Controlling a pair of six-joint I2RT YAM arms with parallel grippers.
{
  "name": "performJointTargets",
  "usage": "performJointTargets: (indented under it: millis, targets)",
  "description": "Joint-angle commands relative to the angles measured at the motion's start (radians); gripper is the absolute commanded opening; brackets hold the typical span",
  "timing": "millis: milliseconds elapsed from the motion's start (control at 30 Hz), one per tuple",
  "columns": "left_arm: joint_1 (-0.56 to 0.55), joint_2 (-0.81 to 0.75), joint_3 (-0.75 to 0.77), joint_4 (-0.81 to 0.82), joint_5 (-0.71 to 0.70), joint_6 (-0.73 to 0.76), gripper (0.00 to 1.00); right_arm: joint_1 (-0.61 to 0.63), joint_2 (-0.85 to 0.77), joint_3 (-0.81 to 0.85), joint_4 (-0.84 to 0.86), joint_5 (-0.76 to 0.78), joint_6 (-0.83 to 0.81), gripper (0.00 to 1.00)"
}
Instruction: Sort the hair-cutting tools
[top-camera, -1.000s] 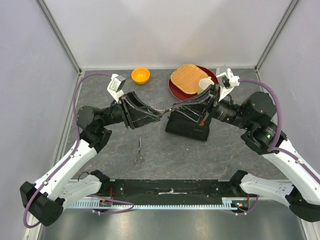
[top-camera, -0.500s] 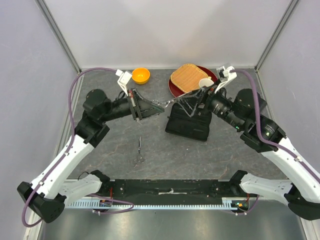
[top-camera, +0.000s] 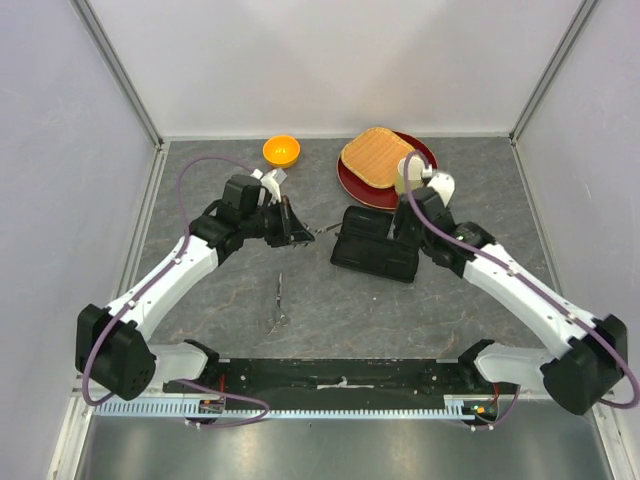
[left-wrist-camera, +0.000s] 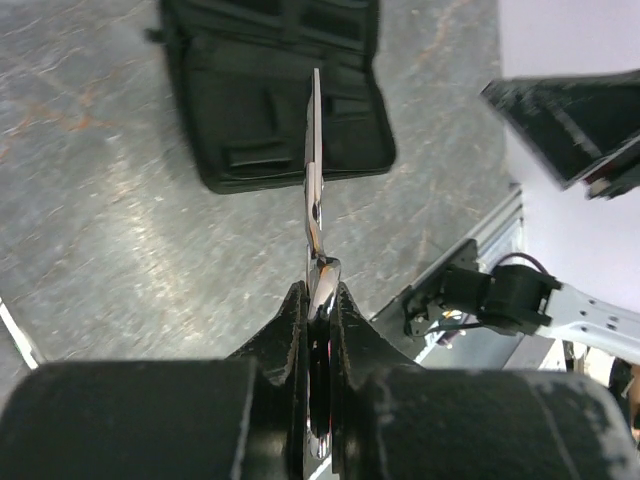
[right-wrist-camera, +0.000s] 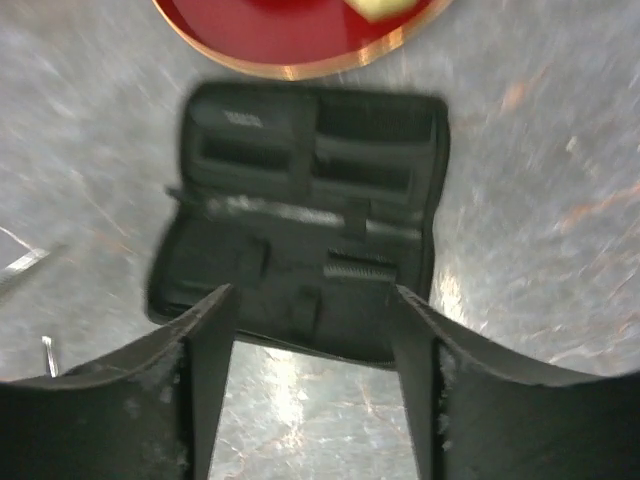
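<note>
My left gripper (top-camera: 296, 226) (left-wrist-camera: 320, 292) is shut on a pair of slim silver scissors (left-wrist-camera: 314, 190), whose closed blades (top-camera: 320, 231) point right toward the open black case (top-camera: 377, 246) (left-wrist-camera: 272, 100). A second pair of scissors (top-camera: 278, 301) lies flat on the table nearer the arm bases. My right gripper (top-camera: 404, 214) (right-wrist-camera: 312, 325) hovers open over the case (right-wrist-camera: 310, 200), nothing between its fingers. Inside the case a toothed black comb (right-wrist-camera: 358, 269) sits in a pocket, with a long dark strip (right-wrist-camera: 285, 211) above it that may be the other comb.
A red plate (top-camera: 417, 152) (right-wrist-camera: 300, 45) carrying a tan woven square (top-camera: 371, 155) and a pale cup (top-camera: 407, 168) stands just behind the case. An orange bowl (top-camera: 281, 151) sits at the back left. Grey walls close in both sides.
Both grippers met at the scissors a second ago. The right one opened, let go and dropped over the case; the left one shut on the scissors and drew them back left and lower.
</note>
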Motion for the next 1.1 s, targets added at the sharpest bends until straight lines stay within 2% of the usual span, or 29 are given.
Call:
performJointTargets:
  millis: [0,233,333,467,733,1067]
  targets:
    - [0.050,0.019,-0.017,0.001,-0.020,0.051,0.02,-0.041,0.055,-0.144,0.192,-0.199,0.032,0.60]
    - [0.071,0.054,-0.040,0.025,0.037,0.070,0.02,-0.042,0.222,-0.209,0.300,-0.296,0.028,0.54]
    - [0.078,0.099,-0.049,0.065,0.134,0.056,0.02,-0.042,0.250,-0.245,0.303,-0.337,0.043,0.52]
    - [0.081,0.172,-0.040,0.099,0.247,0.041,0.02,-0.041,0.227,-0.308,0.269,-0.357,0.068,0.49]
    - [0.081,0.251,-0.046,0.108,0.318,0.031,0.02,-0.050,0.135,-0.460,0.196,-0.313,0.138,0.48]
    - [0.077,0.330,-0.089,0.123,0.431,0.024,0.02,-0.182,0.102,-0.513,0.177,-0.218,0.146,0.49]
